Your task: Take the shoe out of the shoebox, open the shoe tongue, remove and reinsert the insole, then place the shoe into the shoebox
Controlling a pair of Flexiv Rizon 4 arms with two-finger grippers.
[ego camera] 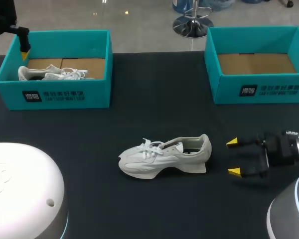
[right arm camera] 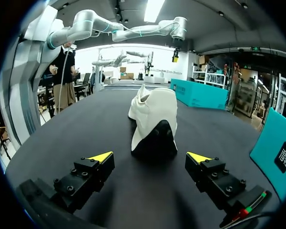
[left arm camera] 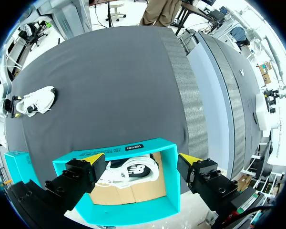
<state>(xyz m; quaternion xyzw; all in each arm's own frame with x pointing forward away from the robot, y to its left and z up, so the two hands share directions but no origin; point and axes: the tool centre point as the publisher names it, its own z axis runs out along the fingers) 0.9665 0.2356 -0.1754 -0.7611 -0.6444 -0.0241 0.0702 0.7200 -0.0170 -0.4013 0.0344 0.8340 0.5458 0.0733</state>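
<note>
On dark table (ego camera: 154, 204), two teal boxes: left shoebox (ego camera: 65, 94) holds a second shoe (ego camera: 55, 74); right shoebox (ego camera: 259, 92) has nothing in it. White shoe (ego camera: 164, 155) stands mid-table on its sole, toe to my left, so take-out judged done; tongue, insole and reboxing not yet done. Right gripper (ego camera: 233, 157) fingers apart just behind the heel, not touching. Left gripper (left arm camera: 142, 158) fingers apart, above left shoebox

Table (ego camera: 159, 114) inspected: the one piece of furniture within scope. Its top was covered in a dark, matte, finely textured mat that lay flat across the whole surface. A paler, coarser band (left arm camera: 183, 90) ran along one edge. Overhead light fell evenly on the covering, and shadows on it were short and soft.
</note>
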